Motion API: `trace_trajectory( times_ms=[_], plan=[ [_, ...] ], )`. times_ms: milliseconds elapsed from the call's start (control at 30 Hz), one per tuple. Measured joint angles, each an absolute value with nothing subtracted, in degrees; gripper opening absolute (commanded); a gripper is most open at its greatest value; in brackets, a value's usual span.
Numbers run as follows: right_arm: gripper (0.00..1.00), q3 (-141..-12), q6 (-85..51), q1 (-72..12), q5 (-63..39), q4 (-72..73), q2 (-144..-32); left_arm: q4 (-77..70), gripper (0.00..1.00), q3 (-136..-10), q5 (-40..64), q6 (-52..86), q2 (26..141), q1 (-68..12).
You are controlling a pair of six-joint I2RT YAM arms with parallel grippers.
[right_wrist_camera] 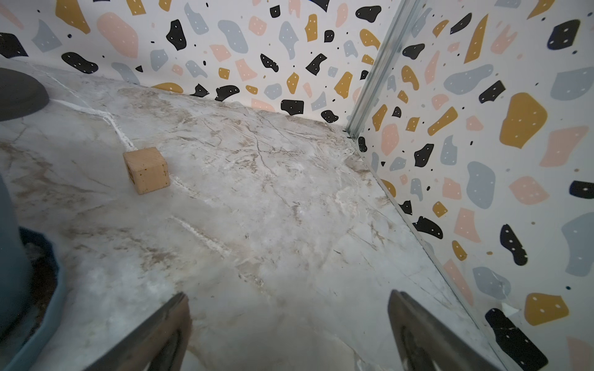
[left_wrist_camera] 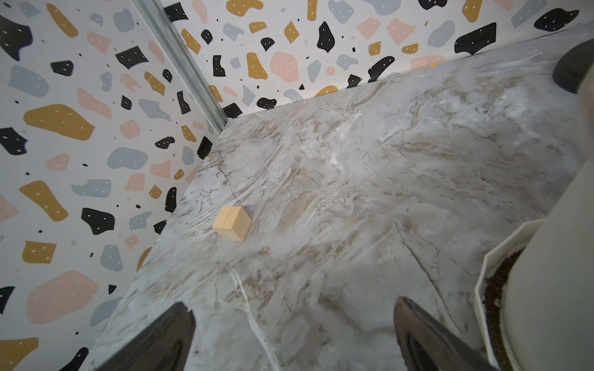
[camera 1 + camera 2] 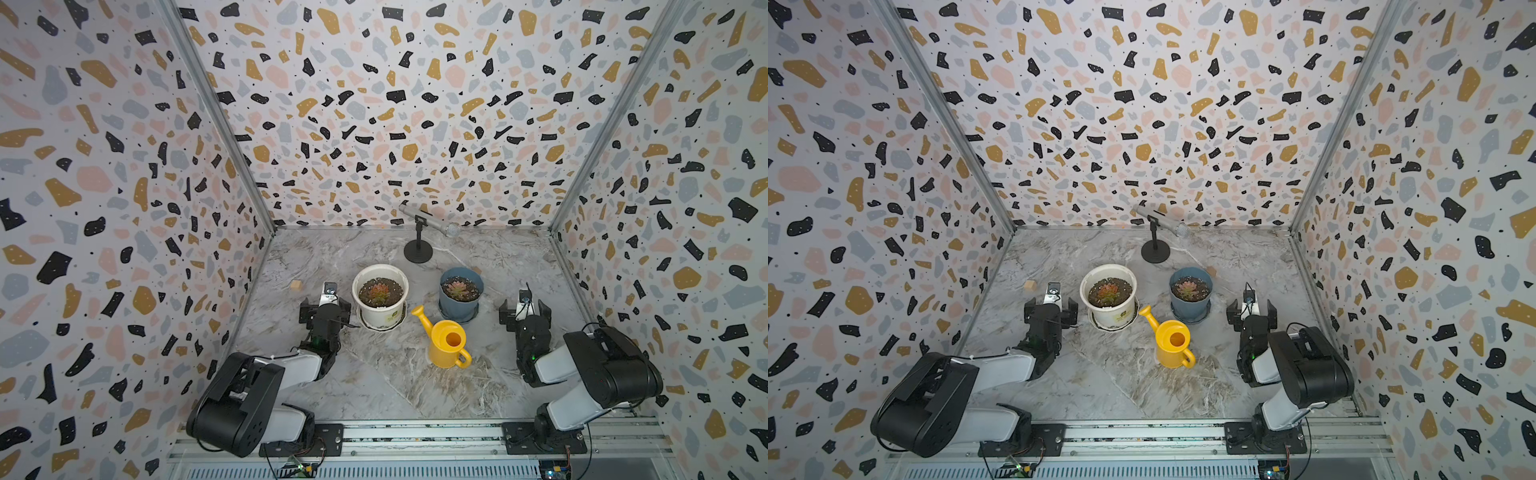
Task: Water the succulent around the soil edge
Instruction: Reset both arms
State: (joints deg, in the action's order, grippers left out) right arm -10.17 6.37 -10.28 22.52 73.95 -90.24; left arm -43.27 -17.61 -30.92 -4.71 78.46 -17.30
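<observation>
Between my arms stands the yellow plastic watering can (image 3: 446, 344), handle toward me, handy to grasp. Just behind it is the pinkish-green rosette succulent (image 3: 457, 289) in its blue-grey pot (image 3: 457, 311), soil edge (image 3: 473, 291) exposed. My left pincer (image 2: 293, 304) and right pincer (image 1: 287, 295) gape empty.

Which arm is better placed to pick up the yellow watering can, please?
Right, probably: the watering can stands nearer the open right gripper, its handle faces that side, and the succulent sits there too.
</observation>
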Motion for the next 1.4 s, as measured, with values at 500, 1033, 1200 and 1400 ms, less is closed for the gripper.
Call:
trace_trajectory(
  times_ms=[500, 1033, 1200, 1400],
  plan=[
    [1.00, -18.55, 0.99, -5.19, 20.43, 54.13, -88.42, -39.35, 1.00, -21.08, -15.70, -0.78, 79.79, -7.07],
    [1.00, -18.55, 0.40, -5.19, 19.90, 53.91, -88.42, -42.76, 1.00, -19.18, -13.91, -0.80, 81.03, -7.14],
    [1.00, -18.55, 0.40, -5.19, 19.90, 53.91, -88.42, -43.03, 1.00, -19.18, -13.91, -0.78, 81.03, -7.14],
    [1.00, -18.55, 0.40, -5.19, 19.90, 53.91, -88.42, -43.33, 1.00, -19.18, -13.91, -0.78, 81.03, -7.14]
  ],
)
